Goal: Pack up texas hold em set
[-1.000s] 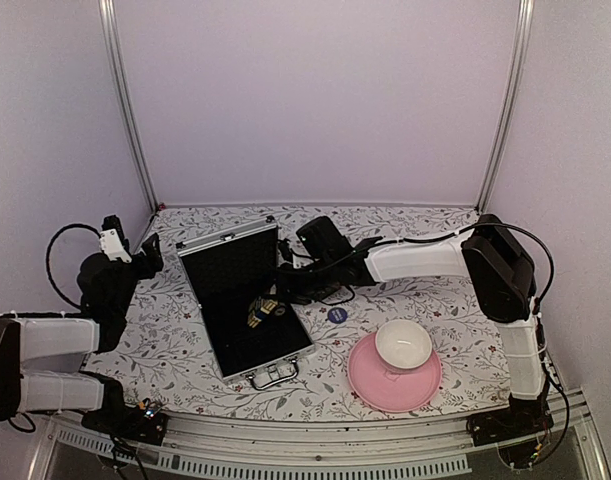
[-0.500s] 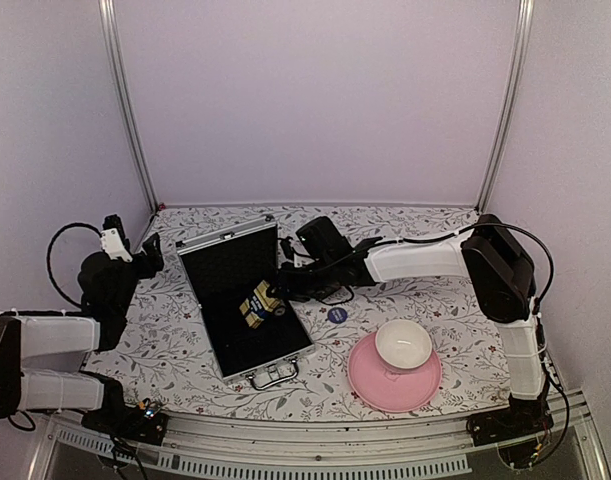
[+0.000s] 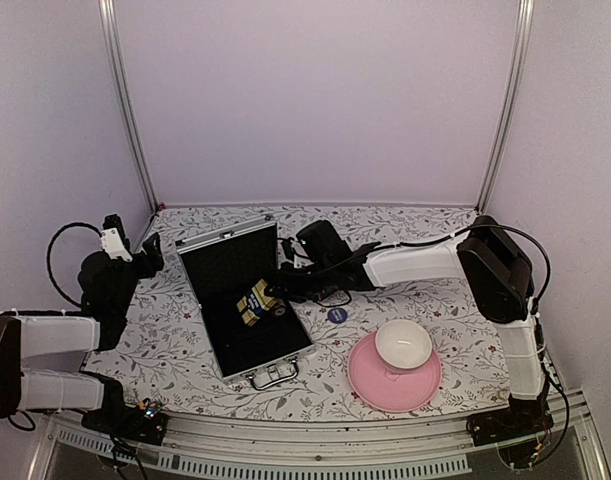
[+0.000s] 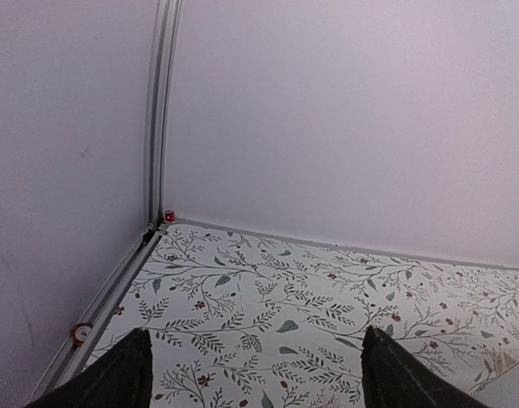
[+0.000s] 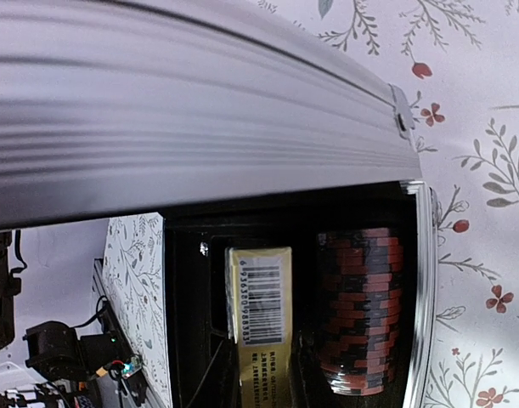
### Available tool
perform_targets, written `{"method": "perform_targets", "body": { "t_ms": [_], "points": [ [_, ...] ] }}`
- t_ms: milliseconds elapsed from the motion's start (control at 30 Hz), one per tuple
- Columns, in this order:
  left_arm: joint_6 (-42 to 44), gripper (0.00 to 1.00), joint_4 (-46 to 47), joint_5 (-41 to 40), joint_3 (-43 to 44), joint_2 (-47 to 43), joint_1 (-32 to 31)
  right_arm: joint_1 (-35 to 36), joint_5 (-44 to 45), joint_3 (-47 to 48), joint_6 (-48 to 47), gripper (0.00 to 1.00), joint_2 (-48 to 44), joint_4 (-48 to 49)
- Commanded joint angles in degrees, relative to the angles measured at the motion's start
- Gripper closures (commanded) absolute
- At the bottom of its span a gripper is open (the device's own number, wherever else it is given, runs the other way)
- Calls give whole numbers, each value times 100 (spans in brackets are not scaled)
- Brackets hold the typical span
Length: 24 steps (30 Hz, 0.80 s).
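The silver briefcase (image 3: pixel 285 352) lies open left of centre, with its lid (image 3: pixel 225 243) standing up. My right gripper (image 3: pixel 274 301) reaches into it from the right and is shut on the gold-and-dark card box (image 3: pixel 254 299), which is tilted up off the black lining. In the right wrist view the card box (image 5: pixel 262 316), barcode up, runs down between the jaws of the right gripper (image 5: pixel 267 387). Beside it, the dark red chip stack (image 5: pixel 361 310) sits in the case. The blue round disc (image 3: pixel 336 314) lies on the table right of the case. My left gripper (image 3: pixel 152 250) (image 4: pixel 255 374) is open over bare tablecloth at the far left.
A pink plate (image 3: pixel 367 385) with a white bowl (image 3: pixel 403 343) on it stands at the front right. The enclosure's walls and a metal post (image 4: pixel 160 110) close the back left corner. The briefcase handle (image 3: pixel 272 376) faces the near edge.
The gold-and-dark card box went from lying low in the case to tilted up, as the right gripper's jaws closed on it. The left arm has not moved.
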Motion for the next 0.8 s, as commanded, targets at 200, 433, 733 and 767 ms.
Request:
{"method": "perform_targets", "body": {
  "t_ms": [200, 433, 733, 767],
  "points": [
    [98, 15, 35, 13, 131, 55, 28, 19, 23, -75, 353, 94, -35, 435],
    [112, 15, 9, 15, 164, 81, 28, 20, -37, -40, 274, 93, -35, 135],
    [107, 15, -14, 23, 183, 99, 29, 22, 93, -48, 172, 67, -153, -13],
    [107, 15, -17, 20, 177, 99, 27, 26, 166, -41, 131, 65, -195, -32]
  ]
}}
